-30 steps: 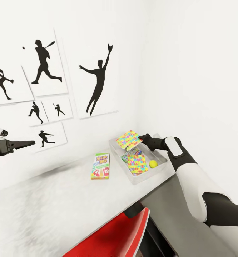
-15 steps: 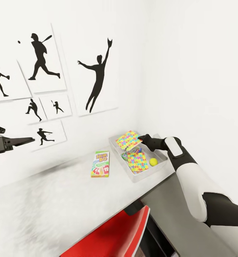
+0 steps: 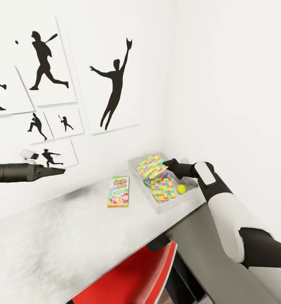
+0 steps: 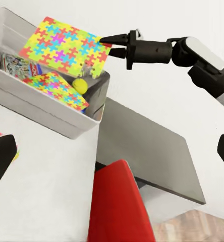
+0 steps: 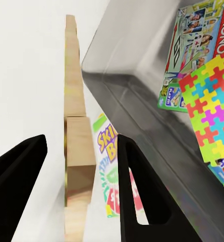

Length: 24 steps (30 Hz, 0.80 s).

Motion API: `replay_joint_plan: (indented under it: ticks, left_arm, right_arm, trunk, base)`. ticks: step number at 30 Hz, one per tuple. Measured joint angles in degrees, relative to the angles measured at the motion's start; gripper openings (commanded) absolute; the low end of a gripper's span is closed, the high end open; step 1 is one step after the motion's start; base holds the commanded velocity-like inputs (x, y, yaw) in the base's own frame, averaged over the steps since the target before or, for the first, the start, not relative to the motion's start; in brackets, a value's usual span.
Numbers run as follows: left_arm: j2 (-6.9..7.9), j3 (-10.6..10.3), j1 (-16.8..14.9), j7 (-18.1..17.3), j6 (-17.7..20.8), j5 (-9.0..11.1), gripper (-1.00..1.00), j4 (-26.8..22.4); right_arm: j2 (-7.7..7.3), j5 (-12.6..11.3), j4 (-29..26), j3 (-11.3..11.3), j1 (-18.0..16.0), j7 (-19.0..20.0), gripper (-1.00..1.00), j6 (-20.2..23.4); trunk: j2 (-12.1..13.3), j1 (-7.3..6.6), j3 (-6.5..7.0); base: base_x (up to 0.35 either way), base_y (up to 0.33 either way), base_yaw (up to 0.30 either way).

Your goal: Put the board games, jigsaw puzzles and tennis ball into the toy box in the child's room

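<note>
The right gripper (image 3: 168,164) is over the tray (image 3: 190,196), pinching the edge of a puzzle (image 3: 151,165) that juts from its tips, tilted, out over the tray's far side. Seen edge-on from the right wrist, the sheet (image 5: 74,151) stands between fingers that look spread wider than it is thick, so how firm the hold is I cannot tell. Under the gripper the tray holds a second puzzle (image 3: 163,189), a ball (image 3: 181,188) and at least one game box (image 5: 192,50) underneath. The Skip-Bo box (image 3: 118,191) lies on the table (image 3: 73,236) beyond the tray's outer wall, well apart from both grippers.

The left gripper (image 3: 56,171) hangs over the table away from the tray, with nothing in it; how wide it stands is unclear.

The risk is in the release. The puzzle's far corner overhangs the rim, so, let go tilted, it may land propped on the wall or slide out onto the table. Dropped flat, it could still rest crookedly on the ball.
</note>
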Motion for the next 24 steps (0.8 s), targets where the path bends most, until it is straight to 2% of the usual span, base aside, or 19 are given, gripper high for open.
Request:
replay_joint_plan:
  ticks: [1, 3, 4, 7, 9, 15, 20, 24]
  left_arm:
    - [-0.32, -1.2, -0.2, 0.0, 0.0, 0.0, 1.00, -0.4]
    - [-2.09, -4.2, -1.2, 0.0, 0.0, -0.1, 1.00, -1.3]
    - [-3.07, -5.1, -2.1, 0.0, 0.0, -0.2, 1.00, -1.5]
    - [-4.77, -6.5, -4.3, 0.0, 0.0, -0.6, 1.00, -1.8]
    - [-5.22, -7.0, -6.1, -0.1, 0.0, -0.7, 1.00, -1.8]
    - [-5.25, -7.3, -7.9, -0.1, 0.0, -0.8, 1.00, -1.8]
    - [-4.84, -7.3, -8.3, -0.1, 0.0, -0.7, 1.00, -1.8]
    - [-4.02, -7.1, -9.0, -0.1, 0.0, -0.7, 1.00, -1.8]
  right_arm:
    - [0.00, 0.0, 0.0, 0.0, 0.0, 0.0, -1.00, 0.0]
    - [0.00, 0.0, 0.0, 0.0, 0.0, 0.0, -1.00, 0.0]
    - [0.00, 0.0, 0.0, 0.0, 0.0, 0.0, -1.00, 0.0]
    - [0.00, 0.0, 0.0, 0.0, 0.0, 0.0, -1.00, 0.0]
    - [0.00, 0.0, -0.1, 0.1, 0.0, 0.0, -1.00, 0.0]
    - [-0.08, 0.1, 0.0, 0.1, 0.0, 0.0, -1.00, -0.1]
    - [-1.49, 0.1, 0.0, -0.1, 0.0, 0.0, -1.00, -0.1]
    - [-1.93, 0.0, 0.0, -0.1, 0.0, 0.0, -1.00, -0.1]
  trunk:
    - [0.0, 0.00, -0.10]
    - [0.0, 0.00, -0.28]
    - [0.0, 0.00, -0.38]
    - [0.0, 0.00, -0.66]
    - [0.0, 0.00, -0.85]
    - [0.0, 0.00, -1.42]
    - [0.0, 0.00, -1.89]
    - [0.0, 0.00, -2.27]
  base:
    - [0.000, 0.000, 0.000]
    - [0.000, 0.000, 0.000]
    - [0.000, 0.000, 0.000]
    - [0.000, 0.000, 0.000]
    - [0.000, 0.000, 0.000]
    - [0.000, 0.000, 0.000]
    - [0.000, 0.000, 0.000]
    - [0.000, 0.000, 0.000]
